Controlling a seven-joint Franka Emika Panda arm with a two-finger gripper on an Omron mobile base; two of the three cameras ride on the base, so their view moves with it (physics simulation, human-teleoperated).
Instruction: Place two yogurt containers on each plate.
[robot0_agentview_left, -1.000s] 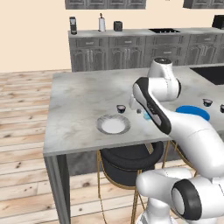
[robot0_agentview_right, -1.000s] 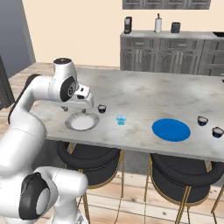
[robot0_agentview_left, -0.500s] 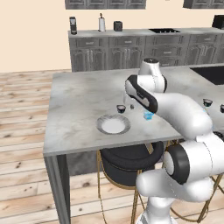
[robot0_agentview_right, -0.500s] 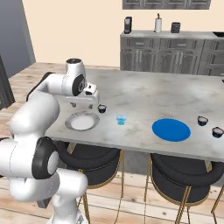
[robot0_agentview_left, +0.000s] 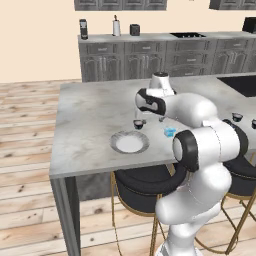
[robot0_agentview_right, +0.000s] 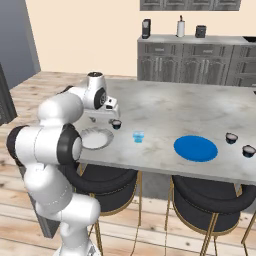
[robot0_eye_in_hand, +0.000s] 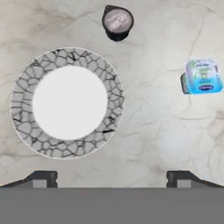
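Grey marble counter (robot0_agentview_left: 90, 115) lies under my gripper (robot0_eye_in_hand: 111, 177), whose jaws stand wide apart with nothing between them. Looking down through the hand camera, I see the white plate (robot0_eye_in_hand: 68, 103) with its grey crackled rim bare, a dark yogurt cup (robot0_eye_in_hand: 117, 22) just beyond its edge, and the light blue cup (robot0_eye_in_hand: 202, 76) well off to the side. From the right base camera, the blue plate (robot0_agentview_right: 195, 148) sits farther along the counter, also bare, with two more dark cups (robot0_agentview_right: 231, 137) (robot0_agentview_right: 248, 150) near each other past it.
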